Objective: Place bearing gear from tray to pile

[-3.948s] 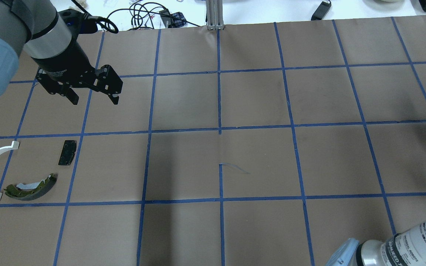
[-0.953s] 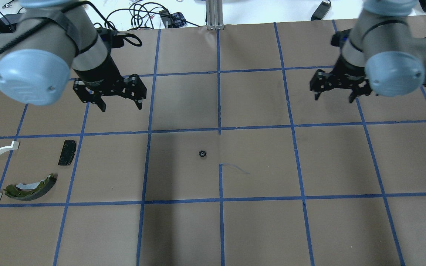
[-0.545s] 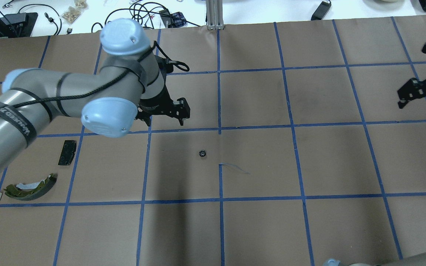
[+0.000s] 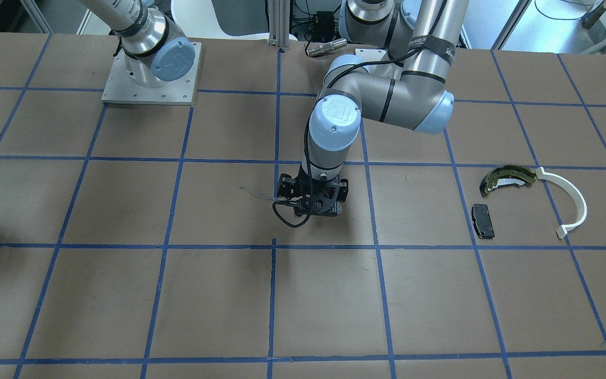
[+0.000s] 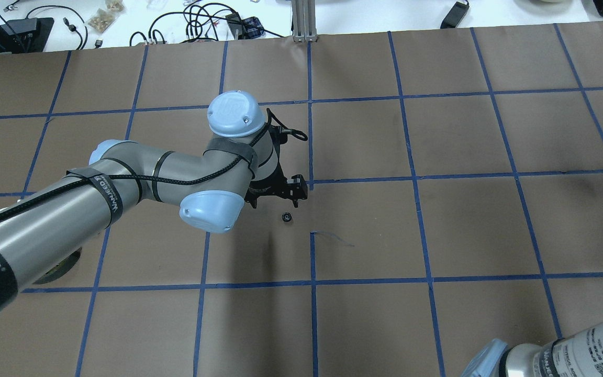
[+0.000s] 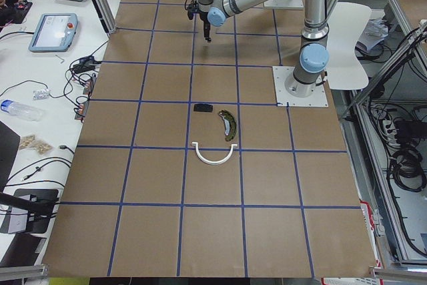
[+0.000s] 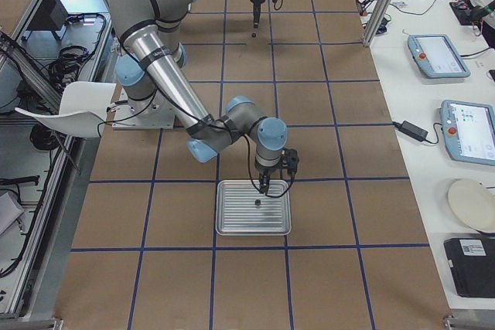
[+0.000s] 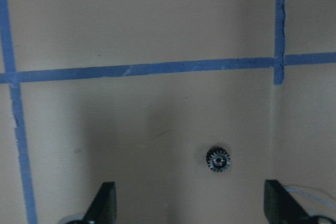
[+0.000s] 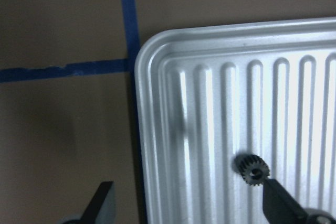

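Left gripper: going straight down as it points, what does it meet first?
The left gripper would likely land on the table paper, its open jaws straddling the small gear; depth is unclear.

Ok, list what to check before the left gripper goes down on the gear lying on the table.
1. Opening of the left gripper: ok, fingers spread wide in the wrist view.
2. The gear lies between them: ok, though nearer one finger.
3. It lies flat and alone on the paper: ok.
4. Height above it: cannot tell.
5. Drop spot by the brake shoe, brake pad and white arc: ok, in view.
6. The right gripper is out of the way, over the tray: ok.
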